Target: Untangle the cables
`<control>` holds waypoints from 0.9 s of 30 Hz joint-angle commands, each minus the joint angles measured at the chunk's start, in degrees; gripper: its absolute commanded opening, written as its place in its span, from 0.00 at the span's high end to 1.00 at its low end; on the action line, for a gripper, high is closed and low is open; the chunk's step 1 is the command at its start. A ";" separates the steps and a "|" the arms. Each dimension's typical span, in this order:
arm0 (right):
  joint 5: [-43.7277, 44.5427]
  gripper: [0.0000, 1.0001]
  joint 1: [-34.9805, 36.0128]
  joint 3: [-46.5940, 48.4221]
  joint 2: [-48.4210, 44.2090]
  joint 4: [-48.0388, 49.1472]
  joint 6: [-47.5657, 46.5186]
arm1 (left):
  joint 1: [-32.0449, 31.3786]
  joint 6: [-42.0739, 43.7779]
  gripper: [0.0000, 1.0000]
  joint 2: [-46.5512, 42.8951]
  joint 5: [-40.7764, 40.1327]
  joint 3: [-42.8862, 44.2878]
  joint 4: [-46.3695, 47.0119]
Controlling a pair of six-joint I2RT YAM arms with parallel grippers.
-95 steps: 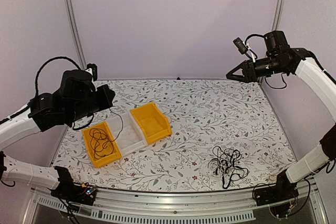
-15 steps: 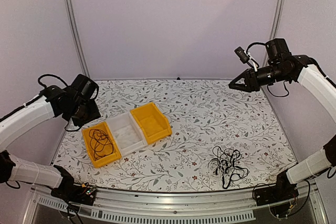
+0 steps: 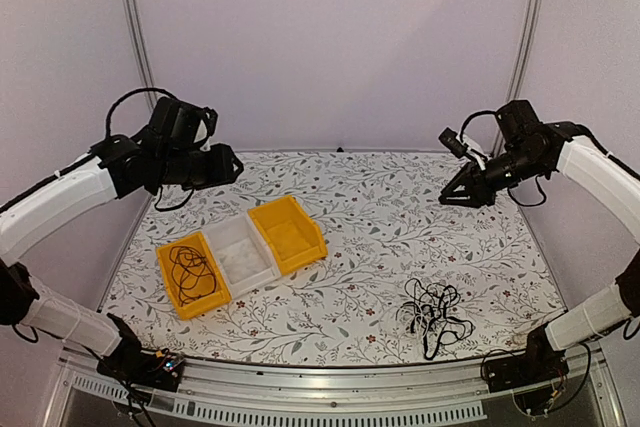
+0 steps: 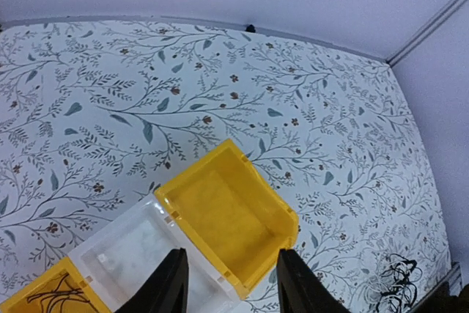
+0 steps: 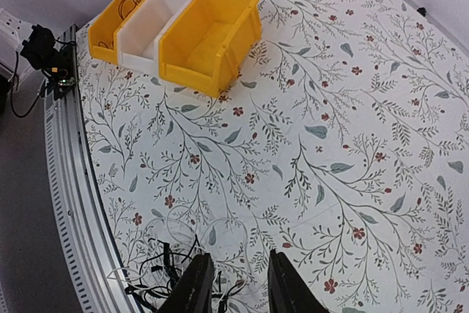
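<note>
Left pincer [image 4: 233, 284] and right pincer [image 5: 240, 284] are hovering empty, partly parted; tangled cables [image 3: 432, 312] are lying near the bench [image 3: 380, 217] front, another cable [image 3: 190, 269] in a yellow bin [image 3: 208, 307]; grabbing several strands together is risking tighter knots.

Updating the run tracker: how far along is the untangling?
Done: one black cable lies alone in the left yellow bin. In hand: nothing; the left gripper and right gripper hang open and empty above the table. Left: the tangle of cables near the front right edge; the right yellow bin is empty.
</note>
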 commanded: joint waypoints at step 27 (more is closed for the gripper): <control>-0.74 0.65 10.40 -14.66 10.08 -3.58 -16.98 | -19.77 -3.43 0.54 14.37 6.95 -7.46 24.82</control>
